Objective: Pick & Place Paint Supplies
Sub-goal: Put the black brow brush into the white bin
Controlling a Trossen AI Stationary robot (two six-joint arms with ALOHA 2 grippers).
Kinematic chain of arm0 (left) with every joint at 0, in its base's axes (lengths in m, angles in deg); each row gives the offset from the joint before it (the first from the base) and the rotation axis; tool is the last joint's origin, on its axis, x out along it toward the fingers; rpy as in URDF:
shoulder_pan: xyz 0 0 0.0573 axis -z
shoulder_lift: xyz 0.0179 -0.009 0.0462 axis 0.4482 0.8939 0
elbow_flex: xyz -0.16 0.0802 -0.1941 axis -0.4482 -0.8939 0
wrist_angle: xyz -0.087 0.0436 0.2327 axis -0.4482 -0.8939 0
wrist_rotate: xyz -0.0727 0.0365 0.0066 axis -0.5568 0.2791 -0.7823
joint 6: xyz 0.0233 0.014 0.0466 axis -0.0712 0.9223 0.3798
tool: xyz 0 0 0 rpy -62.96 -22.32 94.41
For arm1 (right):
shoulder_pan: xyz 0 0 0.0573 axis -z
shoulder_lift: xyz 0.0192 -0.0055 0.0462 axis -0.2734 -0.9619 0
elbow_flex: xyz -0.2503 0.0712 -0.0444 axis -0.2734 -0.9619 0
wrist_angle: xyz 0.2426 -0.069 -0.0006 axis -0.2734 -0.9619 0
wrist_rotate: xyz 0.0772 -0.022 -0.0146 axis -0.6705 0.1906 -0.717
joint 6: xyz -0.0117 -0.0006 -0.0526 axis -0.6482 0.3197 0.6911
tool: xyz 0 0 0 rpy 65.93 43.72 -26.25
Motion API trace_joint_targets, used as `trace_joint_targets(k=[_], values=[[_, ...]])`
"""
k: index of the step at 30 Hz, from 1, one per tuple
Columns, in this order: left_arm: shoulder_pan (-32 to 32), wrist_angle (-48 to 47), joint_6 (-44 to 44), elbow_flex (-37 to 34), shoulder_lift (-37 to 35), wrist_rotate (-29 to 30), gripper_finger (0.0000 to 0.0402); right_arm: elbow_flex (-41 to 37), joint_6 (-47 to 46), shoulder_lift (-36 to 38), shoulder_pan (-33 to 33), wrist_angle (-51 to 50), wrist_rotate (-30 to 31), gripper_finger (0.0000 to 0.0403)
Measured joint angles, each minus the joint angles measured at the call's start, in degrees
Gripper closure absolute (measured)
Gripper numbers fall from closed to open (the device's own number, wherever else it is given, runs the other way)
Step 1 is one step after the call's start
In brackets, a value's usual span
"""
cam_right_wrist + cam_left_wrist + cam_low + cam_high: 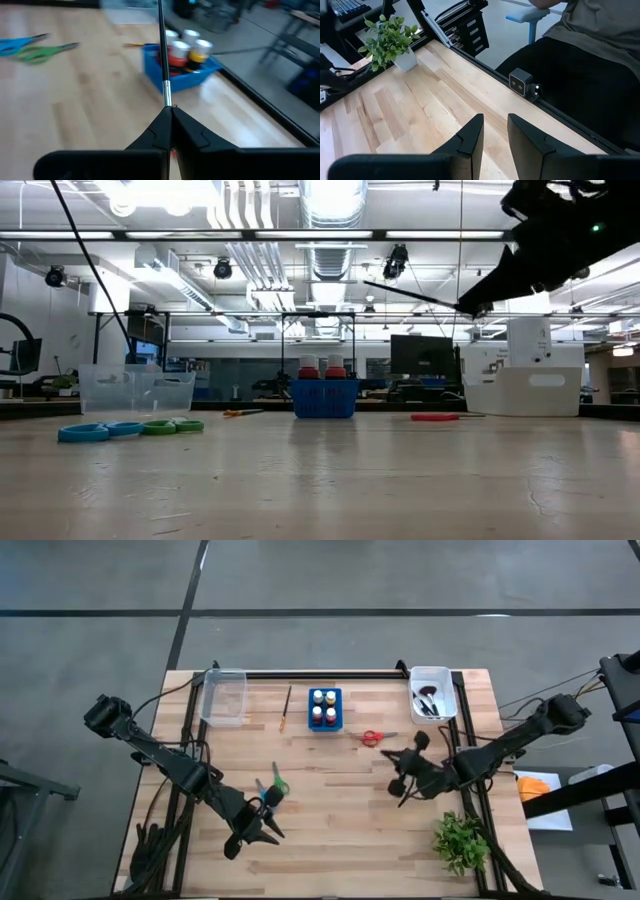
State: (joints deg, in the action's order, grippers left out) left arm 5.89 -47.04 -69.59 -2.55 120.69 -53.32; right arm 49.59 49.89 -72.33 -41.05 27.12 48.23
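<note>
My right gripper (170, 112) is shut on a thin dark brush (162, 50), held well above the table in the low view (415, 295), over the table's right middle (402, 778). My left gripper (495, 135) stands open over the near left (262, 825) with nothing between its fingers. Green scissors (277, 785) and blue scissors (85, 432) lie flat just beyond it. Red scissors (372, 738) and a wooden-handled brush (286, 708) lie on the table. Small paint bottles (323, 710) stand in a blue holder (324, 397). My right gripper pinches the brush between its two fingertips, at the end just past the silver ferrule (167, 95). The brush sticks straight out ahead in line with the fingers, toward the blue holder. It is lifted clear of the table, close to level.
A clear bin (224, 695) stands at the far left and a white bin (432, 692) with dark items at the far right. A green plant (460, 840) sits near the right front corner. A seated person (590, 60) is beyond the near edge.
</note>
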Motion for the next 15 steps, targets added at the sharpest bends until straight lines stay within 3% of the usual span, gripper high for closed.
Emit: trace_joint_targets(k=[9,15], values=[[0.0,0.5,0.0,-0.7,0.0,0.0,0.0307,0.7,-12.7,8.0,8.2,-18.3,3.0,0.0395],[0.0,0.6,0.0,-0.7,0.0,0.0,0.0307,0.7,-17.1,10.7,17.1,-24.1,3.0,0.0395]])
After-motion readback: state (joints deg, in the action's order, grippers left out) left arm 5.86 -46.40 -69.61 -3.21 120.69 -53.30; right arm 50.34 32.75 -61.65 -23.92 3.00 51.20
